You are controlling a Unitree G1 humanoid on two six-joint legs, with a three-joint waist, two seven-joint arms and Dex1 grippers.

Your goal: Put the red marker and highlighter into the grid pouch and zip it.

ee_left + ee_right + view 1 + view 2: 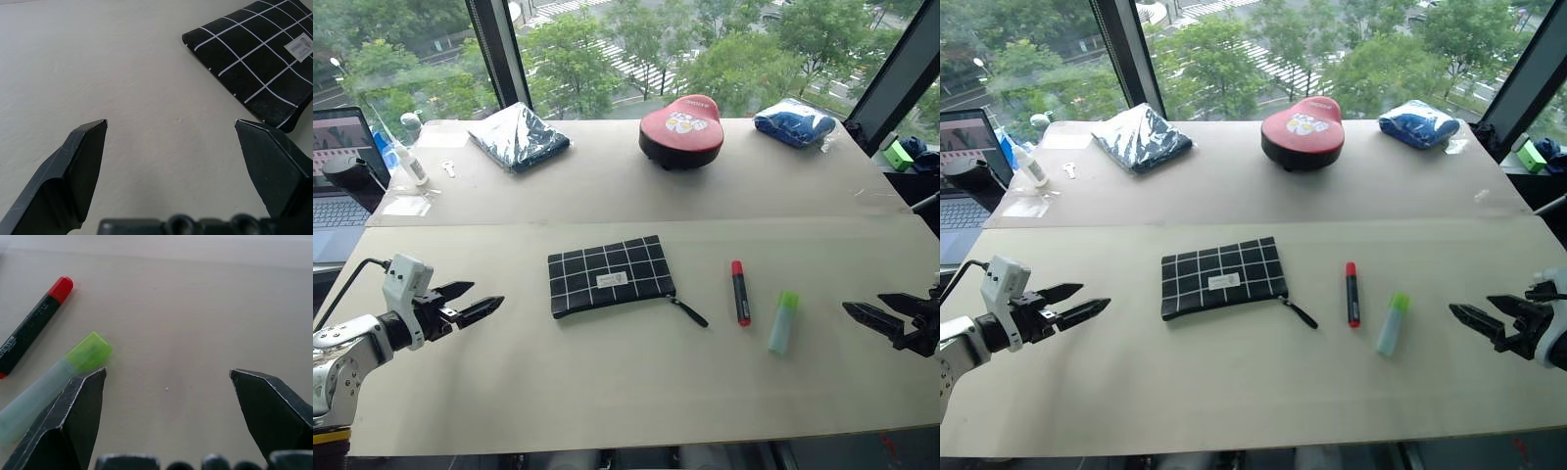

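Here, the grid pouch (609, 276) lies flat at the centre of the table (607, 382), right of the left gripper (480, 300), whose jaws stand wide apart and empty. The red marker (740, 292) and the highlighter (783, 322) lie side by side, apart, between the pouch and the right gripper (867, 309), likewise spread and empty. Count: one pouch, one marker, one highlighter. The pouch is black with white grid lines, a white label and a zipper cord (689, 311).
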